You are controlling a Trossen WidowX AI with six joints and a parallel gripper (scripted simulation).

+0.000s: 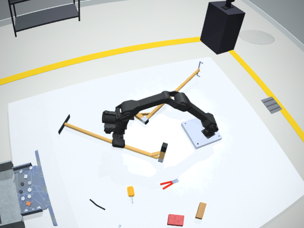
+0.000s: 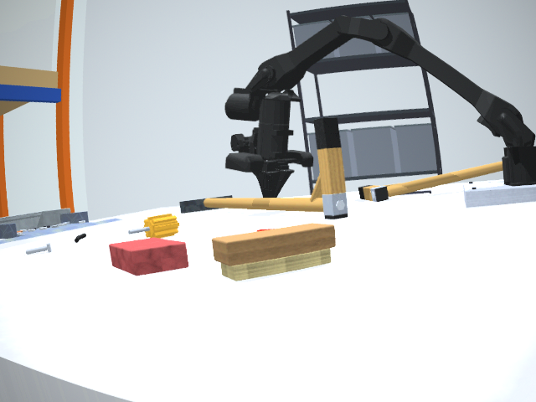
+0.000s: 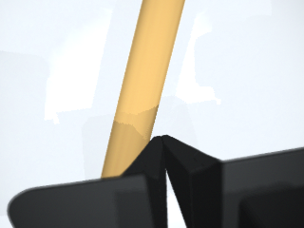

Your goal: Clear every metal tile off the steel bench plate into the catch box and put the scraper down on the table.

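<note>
The long scraper (image 1: 88, 132) (image 2: 235, 203) (image 3: 148, 62) lies on the table, its dark blade (image 1: 64, 124) at the left and its upright grip block (image 1: 162, 152) (image 2: 332, 172) at the right. My gripper (image 2: 270, 197) (image 3: 161, 138) is shut and empty, pointing down close to the middle of the handle; its tips overlap the handle's edge in the wrist view. Contact cannot be told. Several small tiles, such as a white one (image 1: 25, 176), a dark one (image 1: 22, 183) and an orange one (image 1: 28, 203), lie on the steel bench plate (image 1: 38, 192). The catch box (image 1: 8, 196) adjoins it at the left.
A second wooden-handled tool (image 1: 186, 81) (image 2: 445, 177) lies behind, under the arm in the top view. Red-handled pliers (image 1: 166, 183), a yellow screwdriver (image 1: 130, 191) (image 2: 161, 225), a black rod (image 1: 97, 204), a red block (image 1: 175, 220) (image 2: 149, 257) and a brush (image 1: 200, 210) (image 2: 275, 244) lie in front.
</note>
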